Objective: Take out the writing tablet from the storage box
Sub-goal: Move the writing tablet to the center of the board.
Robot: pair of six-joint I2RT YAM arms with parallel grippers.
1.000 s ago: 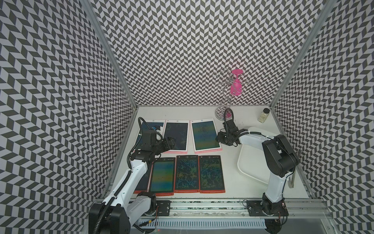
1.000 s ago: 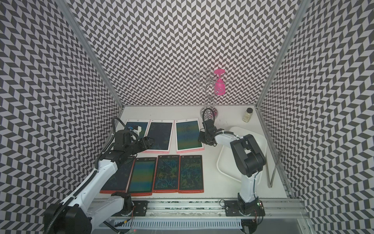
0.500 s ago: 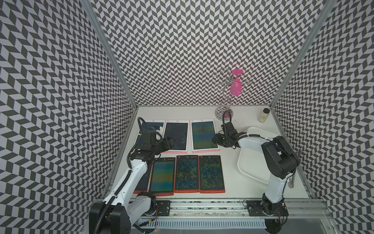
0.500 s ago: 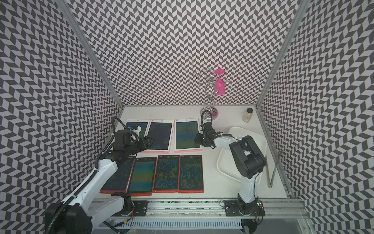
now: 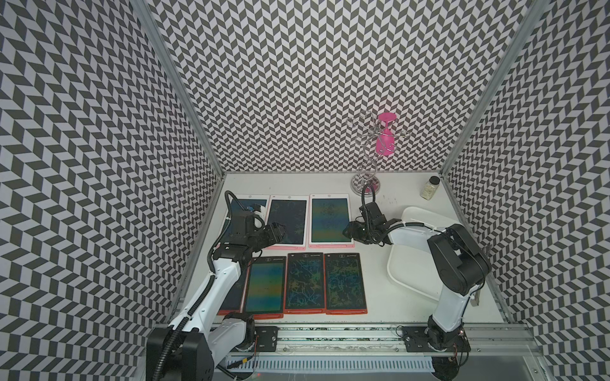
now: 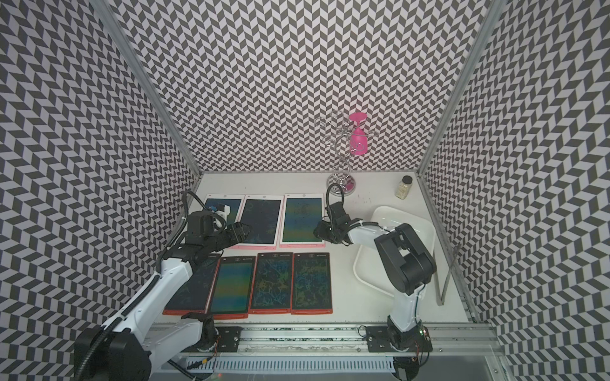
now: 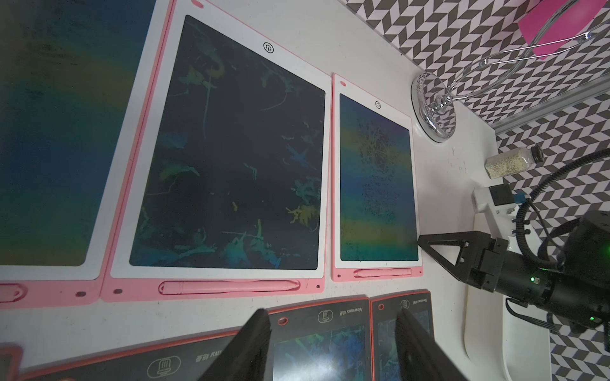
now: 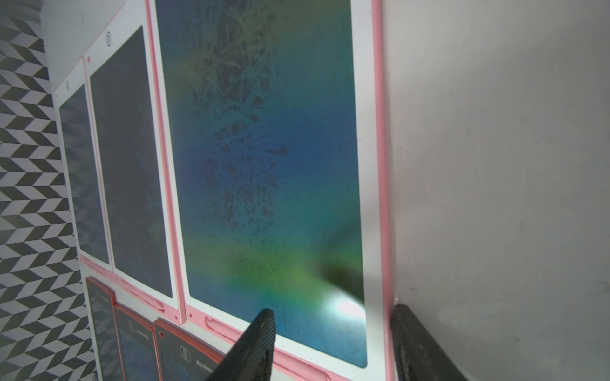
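The fingers (image 8: 260, 333) of the right gripper (image 5: 347, 231) are parted about halfway with nothing clamped between them. One is set over the screen of the pink-framed writing tablet (image 5: 330, 219), the other over the bare table (image 5: 373, 270) just beside its right edge, so that edge is straddled, not gripped. The tablet is laid flat at the right end of the far row, outside the storage box (image 5: 407, 273), which appears empty, though part of it is hidden by the arm. The step is judged to be pushing the tablet into line with the row. It is best done by keeping the fingers low during a gentle sideways push, so that the tablet is not dragged out of line with the row. The right forearm is stretched low and nearly level over the box's far corner, with the elbow raised above the box. The left gripper (image 5: 276, 231) is held open and empty above the near end of the middle pink tablet (image 5: 286, 221).
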